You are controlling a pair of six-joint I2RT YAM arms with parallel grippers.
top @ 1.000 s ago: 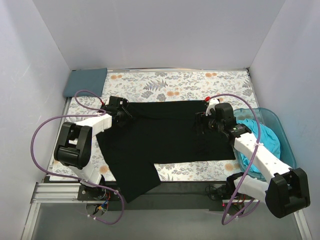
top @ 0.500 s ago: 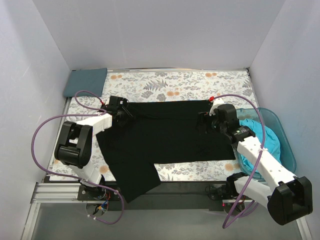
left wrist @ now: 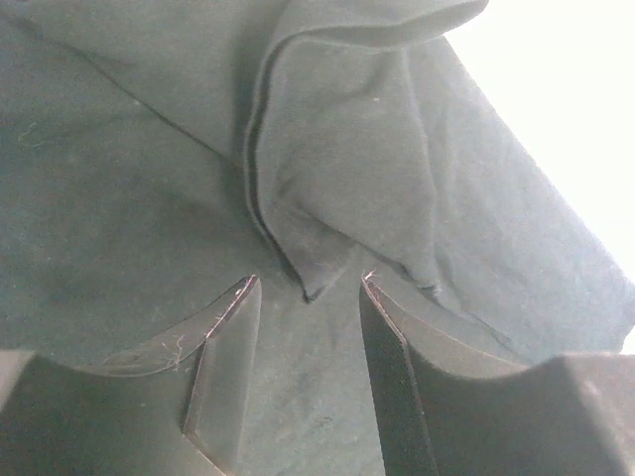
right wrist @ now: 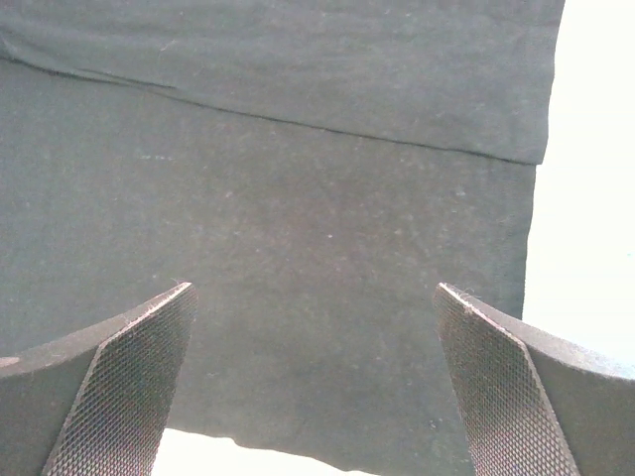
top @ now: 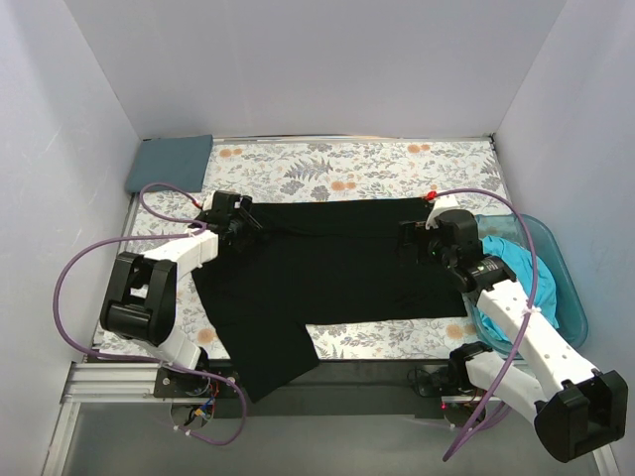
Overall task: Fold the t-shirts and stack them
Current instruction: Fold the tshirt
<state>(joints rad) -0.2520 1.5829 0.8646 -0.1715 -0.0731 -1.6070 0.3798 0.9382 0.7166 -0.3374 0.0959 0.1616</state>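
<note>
The black t-shirt (top: 327,263) lies spread flat across the middle of the table, with one sleeve hanging over the near edge. My left gripper (top: 241,226) is open at the shirt's far left corner. In the left wrist view (left wrist: 308,283) its tips straddle a bunched fold of the black cloth (left wrist: 347,169). My right gripper (top: 409,239) is open wide just above the shirt's right end. The right wrist view (right wrist: 313,290) shows flat black cloth (right wrist: 327,198) under it. The slate blue-grey tee (top: 169,164) lies folded at the far left corner. The turquoise tee (top: 518,283) sits crumpled in the tub.
The translucent teal tub (top: 559,260) stands at the right edge of the table, beside my right arm. The floral table cloth (top: 337,169) shows beyond the black shirt. White walls close in the left, far and right sides.
My right arm has shifted to the right, carrying its open gripper toward the shirt's right edge. My left gripper has risen slightly. The shirt lies the same.
</note>
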